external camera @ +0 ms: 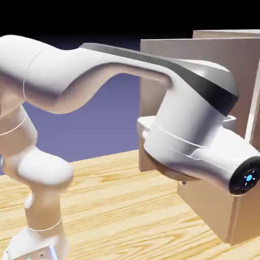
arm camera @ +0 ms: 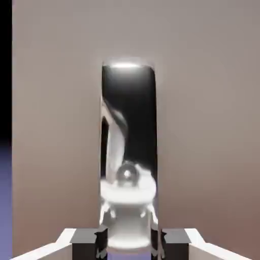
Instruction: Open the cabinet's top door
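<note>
Gripping the handle (arm camera: 128, 152), the gripper (arm camera: 128, 242) sat clenched on the shiny bar, its two grey fingers (arm camera: 86, 242) showing at six o'clock of the hand view, one on either side of the metal. The handle ran upright from six o'clock toward twelve against the flat beige door (arm camera: 203, 127), which filled nearly all of that view. A dark strip and a sliver of violet backdrop lay at nine o'clock.

In the exterior view the arm (external camera: 101, 76) crossed from nine o'clock to four o'clock, and its bulky wrist hid the gripper and handle altogether. The cabinet (external camera: 238, 208) stood at three o'clock on the wooden table (external camera: 111, 203). One beige panel (external camera: 203, 51) appeared to stand angled out from the body toward one o'clock; whether this was the top door partly swung could not be told for certain.

Handling, as a judgement: the door looked a rigid, flat panel that would swing on its hinge rather than flex, and not a heavy one. The handle looked hard, smooth and polished, so likely slippery; a firm hold around the bar, away from its ends, seemed the right place.

Count: one arm, one gripper with two fingers, one cabinet, one handle in view, one table. A second door could not be made out.
</note>
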Tool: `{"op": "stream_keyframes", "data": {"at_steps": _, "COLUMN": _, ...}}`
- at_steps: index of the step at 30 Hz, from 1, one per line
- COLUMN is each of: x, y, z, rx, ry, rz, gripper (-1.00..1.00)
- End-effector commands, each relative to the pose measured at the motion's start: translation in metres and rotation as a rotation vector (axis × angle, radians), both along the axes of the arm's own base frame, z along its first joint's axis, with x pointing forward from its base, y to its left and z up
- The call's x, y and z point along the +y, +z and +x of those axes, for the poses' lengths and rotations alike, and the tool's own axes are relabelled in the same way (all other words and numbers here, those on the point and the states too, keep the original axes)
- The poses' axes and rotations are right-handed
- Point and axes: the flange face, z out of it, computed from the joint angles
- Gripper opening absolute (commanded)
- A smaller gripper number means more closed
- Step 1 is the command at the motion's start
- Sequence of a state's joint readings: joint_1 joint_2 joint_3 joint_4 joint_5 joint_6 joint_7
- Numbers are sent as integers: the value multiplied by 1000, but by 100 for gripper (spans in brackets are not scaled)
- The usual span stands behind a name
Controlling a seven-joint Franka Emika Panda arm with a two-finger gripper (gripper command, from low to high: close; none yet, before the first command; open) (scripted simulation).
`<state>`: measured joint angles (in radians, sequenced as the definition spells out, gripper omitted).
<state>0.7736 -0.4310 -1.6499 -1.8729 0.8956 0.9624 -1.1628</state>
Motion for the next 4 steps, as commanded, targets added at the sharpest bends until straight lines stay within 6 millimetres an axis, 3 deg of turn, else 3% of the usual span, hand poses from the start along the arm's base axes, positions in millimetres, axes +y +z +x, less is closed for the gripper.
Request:
{"op": "stream_keyframes", "data": {"at_steps": 1, "x": -4, "y": 0, "z": 2, "rx": 0, "ry": 13, "rz": 0, "gripper": -100}}
{"op": "stream_keyframes", "data": {"at_steps": 3, "x": -10, "y": 0, "z": 5, "rx": 0, "ry": 35, "rz": 1, "gripper": -100}}
{"op": "stream_keyframes", "data": {"at_steps": 4, "x": -10, "y": 0, "z": 5, "rx": 0, "ry": 35, "rz": 1, "gripper": 100}}
